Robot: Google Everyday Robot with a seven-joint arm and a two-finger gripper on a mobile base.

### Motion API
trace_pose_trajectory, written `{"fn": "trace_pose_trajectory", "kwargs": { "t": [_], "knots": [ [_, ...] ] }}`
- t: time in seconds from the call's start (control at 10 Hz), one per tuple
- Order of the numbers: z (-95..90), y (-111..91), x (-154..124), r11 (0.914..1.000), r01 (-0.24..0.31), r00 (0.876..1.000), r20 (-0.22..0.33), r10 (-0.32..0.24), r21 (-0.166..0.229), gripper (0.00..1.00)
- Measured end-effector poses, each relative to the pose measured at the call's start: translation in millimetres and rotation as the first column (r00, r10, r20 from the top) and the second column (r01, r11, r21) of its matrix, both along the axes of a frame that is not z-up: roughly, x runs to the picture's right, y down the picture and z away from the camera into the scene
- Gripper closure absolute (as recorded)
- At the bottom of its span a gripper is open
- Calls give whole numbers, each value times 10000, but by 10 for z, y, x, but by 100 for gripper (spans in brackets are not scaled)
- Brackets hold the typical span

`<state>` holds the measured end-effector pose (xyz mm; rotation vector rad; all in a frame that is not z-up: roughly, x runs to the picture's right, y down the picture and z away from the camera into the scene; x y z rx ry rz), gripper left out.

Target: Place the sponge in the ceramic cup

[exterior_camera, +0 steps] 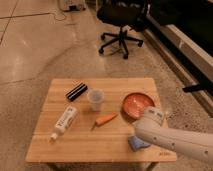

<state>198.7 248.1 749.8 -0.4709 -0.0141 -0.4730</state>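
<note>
The blue sponge [136, 144] lies near the front right corner of the wooden table [100, 140], partly covered by my white arm [170, 136]. My gripper [139, 139] is at the arm's end, right over the sponge. The pale ceramic cup [95, 99] stands upright near the table's middle, well to the left of and behind the sponge.
An orange-red shallow bowl [138, 105] sits at the right of the table, just behind my arm. An orange carrot [106, 119] lies in front of the cup. A white tube [64, 121] and a black bar [76, 91] lie at the left. An office chair [120, 25] stands beyond the table.
</note>
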Motion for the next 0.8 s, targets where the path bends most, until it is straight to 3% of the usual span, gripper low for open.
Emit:
{"fn": "trace_pose_trajectory", "kwargs": {
  "t": [0.5, 0.8],
  "knots": [
    [276, 275, 116, 9911, -190, 9998, -108, 177, -1316, 35],
    [377, 369, 147, 9830, -130, 9996, -255, 85, -1832, 35]
  ]
}}
